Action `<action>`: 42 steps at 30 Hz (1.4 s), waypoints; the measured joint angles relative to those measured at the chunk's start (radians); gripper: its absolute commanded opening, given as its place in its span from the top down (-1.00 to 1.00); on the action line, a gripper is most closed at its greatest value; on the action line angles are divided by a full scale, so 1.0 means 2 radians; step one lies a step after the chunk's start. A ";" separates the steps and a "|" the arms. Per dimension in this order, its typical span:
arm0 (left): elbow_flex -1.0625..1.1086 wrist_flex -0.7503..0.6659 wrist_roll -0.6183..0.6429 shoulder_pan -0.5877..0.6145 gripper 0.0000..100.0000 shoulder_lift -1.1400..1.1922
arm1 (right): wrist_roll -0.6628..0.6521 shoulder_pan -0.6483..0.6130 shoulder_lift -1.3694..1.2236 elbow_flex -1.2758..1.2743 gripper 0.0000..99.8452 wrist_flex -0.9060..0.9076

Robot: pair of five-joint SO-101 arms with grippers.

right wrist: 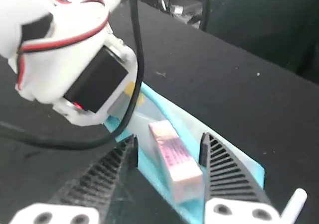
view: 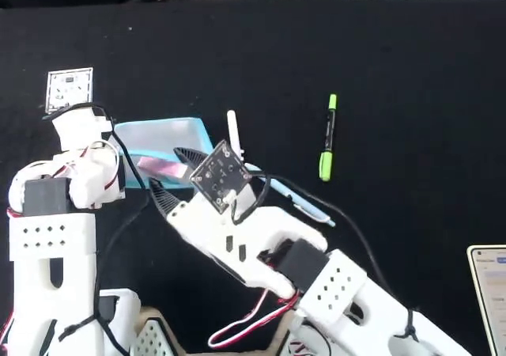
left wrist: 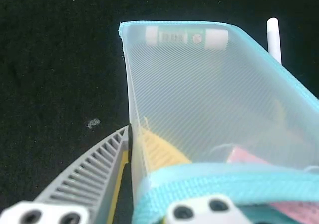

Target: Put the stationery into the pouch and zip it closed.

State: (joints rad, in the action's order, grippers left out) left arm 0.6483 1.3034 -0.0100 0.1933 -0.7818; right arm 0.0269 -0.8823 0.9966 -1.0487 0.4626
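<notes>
Left gripper (left wrist: 137,144): clamped on the rim of the pouch (left wrist: 199,94) at its open end. My grey finger (left wrist: 94,179) presses against the outside of the wall.
Right gripper (right wrist: 168,143): my two fingers are apart. It hangs over the pouch mouth with one finger on each side of the pink eraser (right wrist: 174,159), and I do not grip it.
Pouch: light blue and half clear. It lies on the black table (view: 395,55) just beside my left arm, and the zipper is open.
Pink eraser: in the pouch mouth, between my right fingers. I cannot tell if all of it is inside.
White and green tube (left wrist: 187,36): I see it through the pouch wall, at the far closed end.
Yellow thing (left wrist: 159,149): inside the pouch near the mouth. I cannot tell what it is.
White pen (view: 233,130): on the table, just beside the pouch, outside it.
Blue pen (view: 312,210): on the table, partly under my right arm.
Green marker (view: 327,138): on the table, well apart from the pouch.
</notes>
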 measured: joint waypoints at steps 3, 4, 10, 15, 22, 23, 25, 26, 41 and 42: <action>0.000 0.000 0.000 0.000 0.94 0.000 | -0.003 -0.001 0.000 -0.002 0.62 -0.014; 0.000 0.000 0.000 0.000 0.94 0.000 | -0.005 -0.001 0.000 -0.002 0.62 -0.015; 0.000 0.000 0.000 0.000 0.94 0.000 | -0.005 0.027 0.059 -0.002 0.62 0.012; 0.000 0.000 0.000 0.000 0.94 0.000 | -0.005 0.061 0.147 0.028 0.62 0.130; 0.000 0.000 0.000 0.000 0.94 0.000 | -0.033 0.202 0.189 0.029 0.62 0.206; 0.000 0.000 0.000 0.000 0.94 0.000 | -0.033 0.230 0.187 0.029 0.62 0.206; 0.000 0.000 0.000 0.000 0.94 0.000 | -0.033 0.272 0.172 0.030 0.62 0.208; 0.000 0.000 0.000 0.000 0.94 0.000 | -0.033 0.286 0.154 0.035 0.62 0.212; 0.000 0.000 0.000 0.000 0.94 0.000 | -0.033 0.423 -0.257 0.206 0.62 0.271; 0.000 0.000 0.000 0.000 0.94 0.000 | -0.033 0.423 -0.288 0.216 0.62 0.268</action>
State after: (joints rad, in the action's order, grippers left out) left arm 0.6483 1.3034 -0.0100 0.1933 -0.7818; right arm -0.0391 -0.0353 0.4196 -0.6160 0.9981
